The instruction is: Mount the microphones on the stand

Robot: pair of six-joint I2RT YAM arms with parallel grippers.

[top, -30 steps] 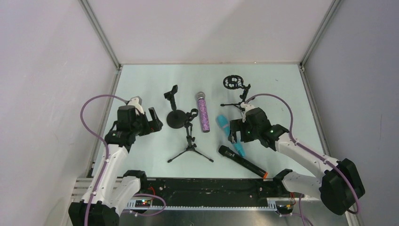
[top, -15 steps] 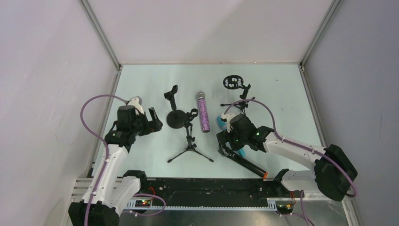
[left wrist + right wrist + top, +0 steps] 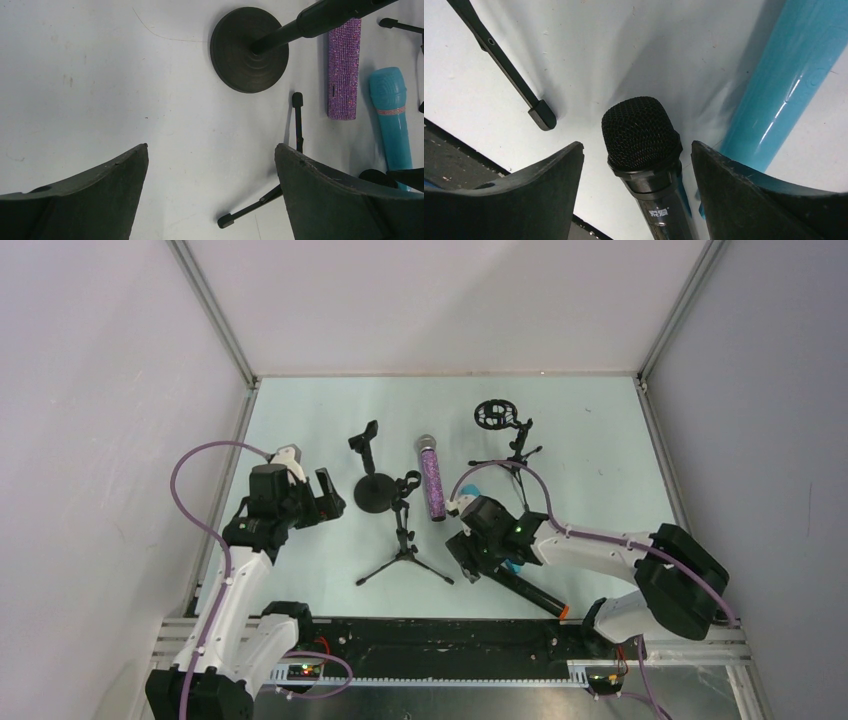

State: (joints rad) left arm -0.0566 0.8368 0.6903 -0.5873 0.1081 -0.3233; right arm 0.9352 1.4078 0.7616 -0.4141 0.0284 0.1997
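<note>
The right hand [image 3: 636,146] is placed over the black microphone [image 3: 530,592]
Its mesh head is seen between the parted fingers, not gripped; the microphone is laid on the surface [image 3: 600,440], with the light blue microphone [image 3: 784,85] just beside it. The left hand [image 3: 211,146] is held wide and empty near the round-base stand [image 3: 249,50]

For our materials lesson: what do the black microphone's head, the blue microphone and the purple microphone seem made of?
Black microphone's head: likely wire mesh, matt black; a fine grid shows.
Blue microphone: probably glossy plastic; bright streaked highlights.
Purple microphone: glitter-like covering of tiny sparkling dots; what lies beneath cannot be told.
</note>
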